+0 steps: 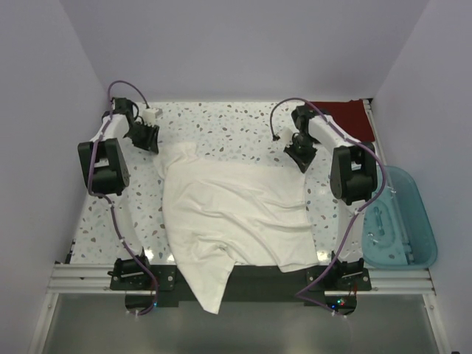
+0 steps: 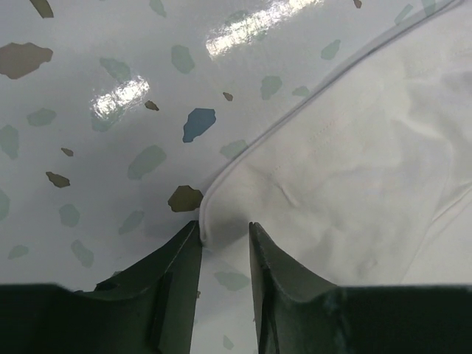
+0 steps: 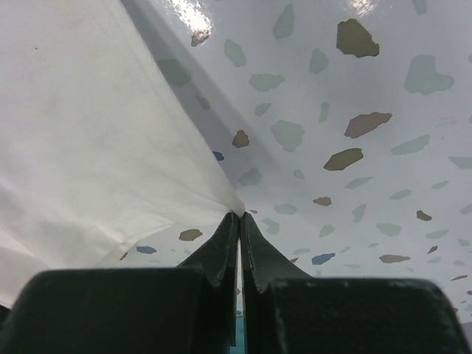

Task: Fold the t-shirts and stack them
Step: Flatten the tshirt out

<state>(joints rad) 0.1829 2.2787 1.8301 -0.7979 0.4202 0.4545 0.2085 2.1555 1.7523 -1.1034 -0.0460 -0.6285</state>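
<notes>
A large white t-shirt (image 1: 236, 214) lies spread on the speckled table, its lower part hanging over the near edge. My left gripper (image 1: 155, 142) is at the shirt's far left corner. In the left wrist view its jaws (image 2: 225, 232) stand apart, with the hemmed corner of the white t-shirt (image 2: 354, 162) reaching just between the fingertips. My right gripper (image 1: 301, 161) is at the far right corner. In the right wrist view it (image 3: 240, 215) is shut on a pinched edge of the white t-shirt (image 3: 88, 133), which is pulled taut and lifted off the table. A dark red folded t-shirt (image 1: 341, 114) lies at the back right.
A translucent teal bin (image 1: 424, 221) sits off the table's right side. Speckled table surface (image 1: 221, 122) shows beyond the shirt and to its left. Grey walls close in the left, back and right.
</notes>
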